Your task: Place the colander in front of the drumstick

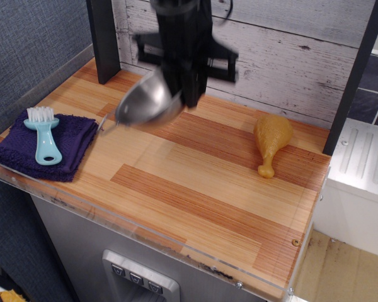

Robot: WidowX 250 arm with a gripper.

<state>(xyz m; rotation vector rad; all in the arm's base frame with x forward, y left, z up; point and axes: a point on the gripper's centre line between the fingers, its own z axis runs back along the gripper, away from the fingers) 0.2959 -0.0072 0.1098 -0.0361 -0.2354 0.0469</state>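
Brush (43, 133) on cloth (45, 146) at left, colander (146, 100) held mid-table, drumstick (271, 141) at right

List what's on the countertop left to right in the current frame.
Purple cloth with the blue brush on it → colander, tilted and carried by the end effector → drumstick.

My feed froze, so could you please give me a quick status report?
Gripper shut on colander, tilted above the counter. Drumstick lying far right. Path between looks open.
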